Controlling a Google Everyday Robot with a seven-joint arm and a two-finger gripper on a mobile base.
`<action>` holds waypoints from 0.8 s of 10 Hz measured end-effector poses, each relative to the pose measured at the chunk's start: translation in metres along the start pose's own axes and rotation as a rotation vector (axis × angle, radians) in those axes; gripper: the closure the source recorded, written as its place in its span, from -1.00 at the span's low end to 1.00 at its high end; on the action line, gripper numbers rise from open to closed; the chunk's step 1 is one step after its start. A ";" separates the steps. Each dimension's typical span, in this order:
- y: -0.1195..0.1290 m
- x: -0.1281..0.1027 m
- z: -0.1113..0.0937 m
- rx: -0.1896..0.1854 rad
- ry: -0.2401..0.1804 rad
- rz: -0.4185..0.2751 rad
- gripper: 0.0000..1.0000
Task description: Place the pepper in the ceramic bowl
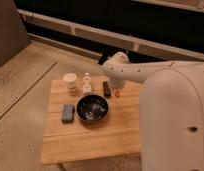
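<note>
Orange-red pepper (pixel 117 93) at frame centre, pinched in the clenched claw (pixel 115 90), apparently for carrying to the bowl (pixel 92 109) lower left.

Gripper (pixel 115 91) is raised over the table's far right, fingers closed, with a black block (pixel 106 89) just to its left. A cup (pixel 70 81) and a small bottle (pixel 87 84) line the far edge. The bowl (pixel 92 108) and sponge (pixel 68 113) fill the middle-left. The near half of the table (pixel 90 142) lies open (the big white arm (pixel 145 74) walls off the right).

One high view — over the robot's arm (pixel 150 75), down at the end effector (pixel 116 91) above the table (pixel 85 140).
</note>
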 end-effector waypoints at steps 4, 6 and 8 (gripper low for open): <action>0.081 0.020 -0.029 -0.001 -0.014 -0.047 1.00; 0.086 0.024 -0.030 0.006 -0.006 -0.047 1.00; 0.087 0.024 -0.030 0.007 -0.004 -0.050 1.00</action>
